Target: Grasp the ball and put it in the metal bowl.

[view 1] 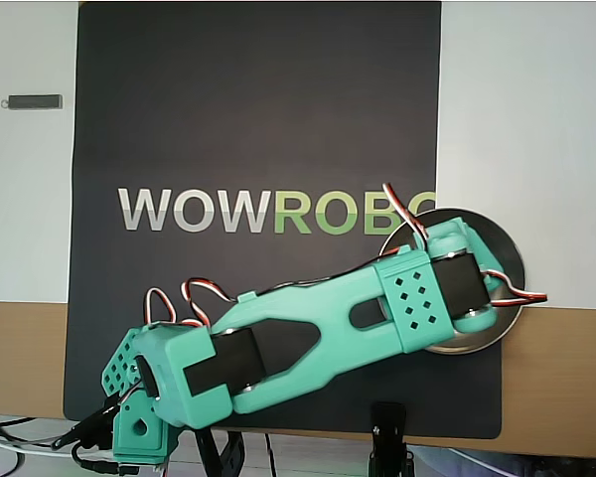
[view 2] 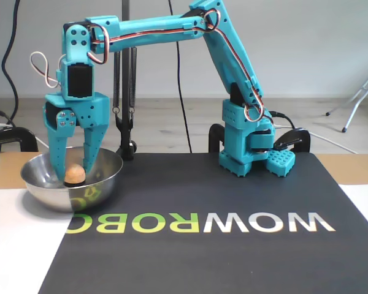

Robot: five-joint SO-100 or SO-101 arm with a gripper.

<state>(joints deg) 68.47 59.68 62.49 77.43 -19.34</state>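
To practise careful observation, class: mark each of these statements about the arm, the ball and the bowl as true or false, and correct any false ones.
1. The ball lies inside the metal bowl. True.
2. The gripper is clamped on the ball. False: its fingers are spread, with the ball lying free between them.
3. The bowl stands at the mat's corner, partly off it. True.
4. The bowl lies upside down. False: it sits upright.

My table [view 1: 566, 388] was bare wood at one edge, with white sheets [view 1: 526, 119] over the rest. A dark mat [view 2: 233, 233] (lettered WOWROBO) lay down the middle, carrying my base [view 2: 248, 150]. The metal bowl [view 2: 43, 184] sat across the mat's edge. A small dark stick [view 1: 32, 101] lay on the white.
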